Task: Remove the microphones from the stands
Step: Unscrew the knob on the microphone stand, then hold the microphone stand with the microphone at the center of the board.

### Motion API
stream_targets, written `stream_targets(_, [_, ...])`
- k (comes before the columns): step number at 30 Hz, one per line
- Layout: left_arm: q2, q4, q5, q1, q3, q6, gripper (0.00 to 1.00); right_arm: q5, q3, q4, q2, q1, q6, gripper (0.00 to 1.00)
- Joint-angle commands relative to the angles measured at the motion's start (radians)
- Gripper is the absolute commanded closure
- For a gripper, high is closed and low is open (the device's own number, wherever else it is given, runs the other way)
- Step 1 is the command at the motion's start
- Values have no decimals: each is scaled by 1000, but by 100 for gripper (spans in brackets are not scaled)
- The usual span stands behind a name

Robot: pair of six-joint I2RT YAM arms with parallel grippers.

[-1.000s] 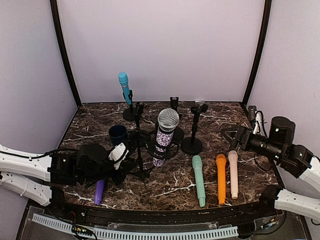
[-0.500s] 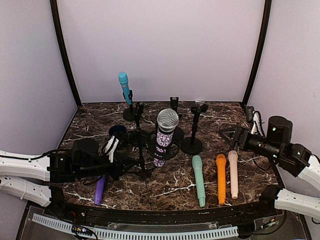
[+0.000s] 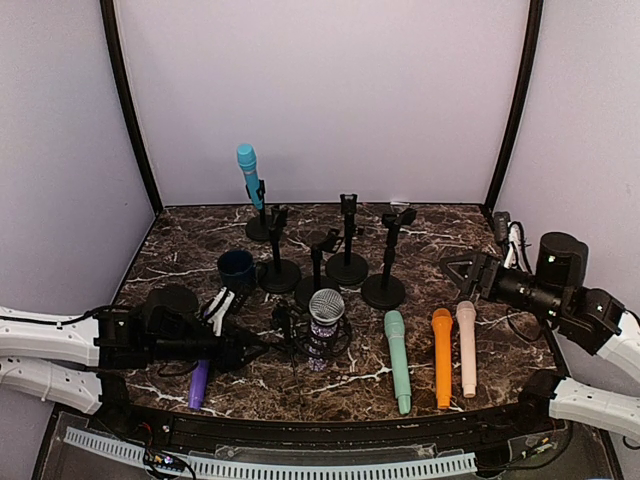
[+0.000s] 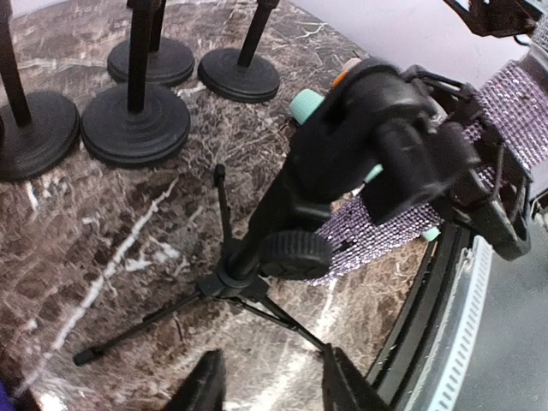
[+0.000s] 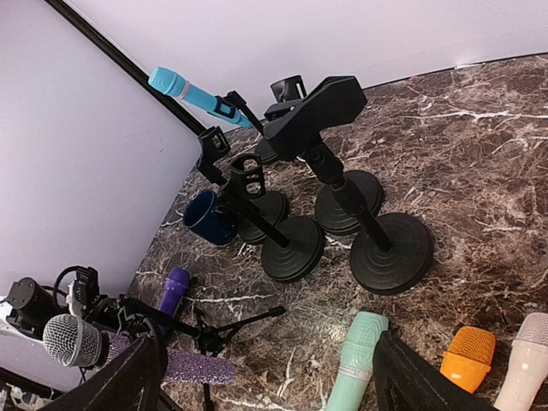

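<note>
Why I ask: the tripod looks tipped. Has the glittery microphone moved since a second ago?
Yes: the glittery microphone has dropped toward the near edge, away from the round-base stand.

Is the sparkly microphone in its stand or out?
In. The sparkly microphone sits in the black clip atop the tripod stand.

I am stationed in a robotics test booth: plain lilac walls (image 3: 320,90), joined by black corner posts (image 3: 128,110), close in a dark marbled desk (image 3: 450,225). A slotted cable duct (image 3: 300,466) runs along its near edge, and loose wiring (image 3: 515,240) hangs at the right.
</note>
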Motion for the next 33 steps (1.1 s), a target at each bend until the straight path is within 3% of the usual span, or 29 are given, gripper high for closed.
stream_targets(1, [-104,-42,-76,4,-2,22,47,-46,-7,67,0,8,-10,13])
stream_targets(6, [-187,-99,-120,6,29,66,32,-195,-21,194,19,13,-30,12])
stream_targets(9, [-191,-135,-113,7,80,60,26,-194,1,235,57,65,-61,10])
stream_targets(13, [-121,-120,-18,7,175,-6,20,-98,51,284,139,204,-115,4])
stream_targets(17, [-5,-105,65,7,248,-42,19,123,126,313,262,403,-195,3])
stream_targets(24, [71,-64,1,9,265,-78,16,436,238,353,479,669,-290,3])
stream_targets(33, [80,87,-16,9,220,-153,16,562,380,352,701,756,-343,2])
